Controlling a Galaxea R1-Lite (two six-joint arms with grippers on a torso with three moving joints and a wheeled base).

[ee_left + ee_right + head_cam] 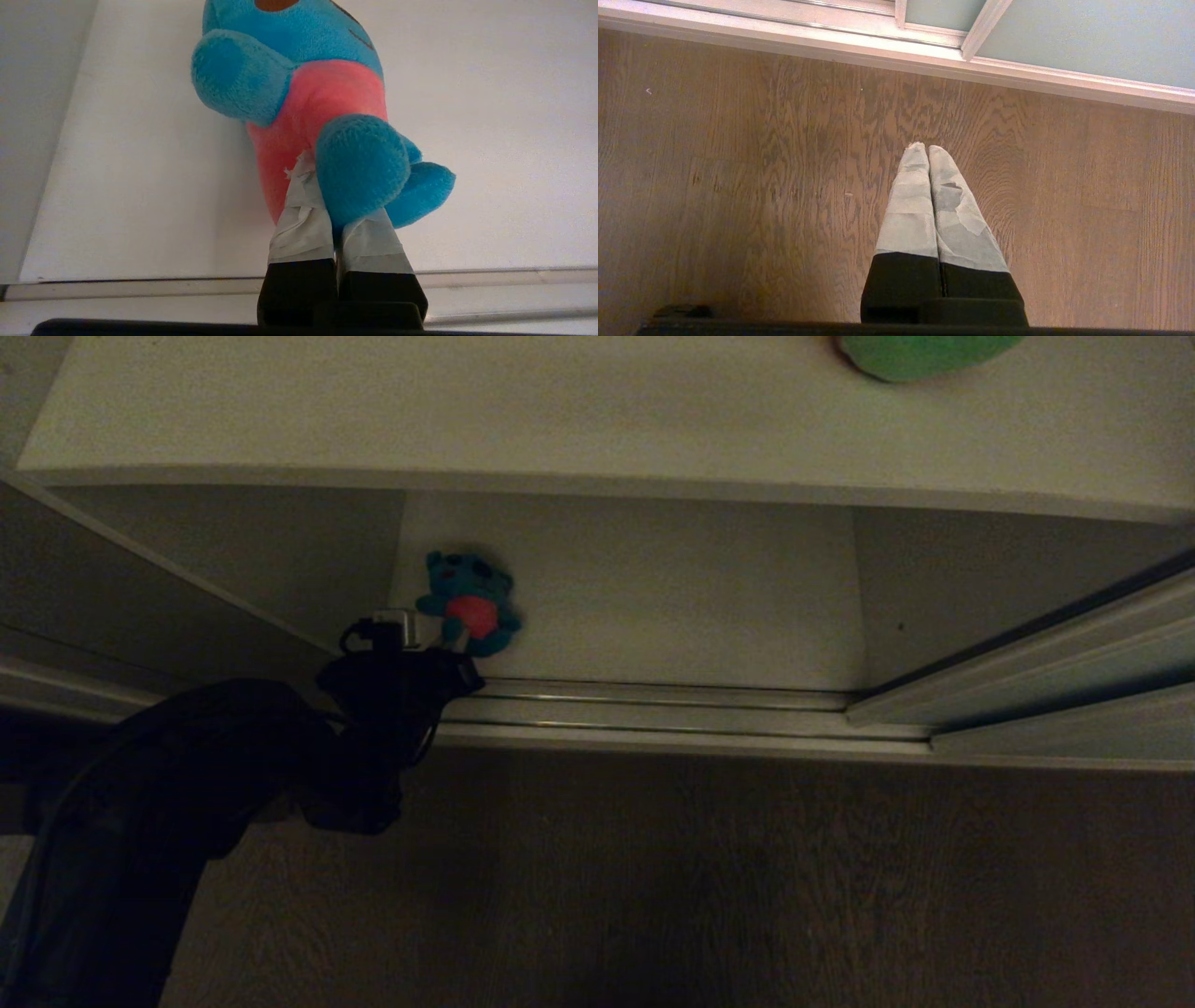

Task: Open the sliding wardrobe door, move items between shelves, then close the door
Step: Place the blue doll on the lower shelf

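A small teal-blue bear (467,602) with a red belly is over the left part of the lower white shelf (672,597). My left gripper (446,642) reaches in over the door track and is shut on the bear. In the left wrist view the taped fingers (299,219) pinch the bear (322,93) at its leg. I cannot tell whether it rests on the shelf (140,186). The green frog (920,353) shows partly on the upper shelf (467,411). The sliding wardrobe door (1046,649) is slid right. My right gripper (927,150) hangs shut and empty over the floor.
Metal door tracks (653,709) run along the front of the opening. Dark wood floor (700,877) lies in front of the wardrobe. A grey panel (140,607) bounds the opening on the left. The pale grey-green door panel (1087,42) also shows in the right wrist view.
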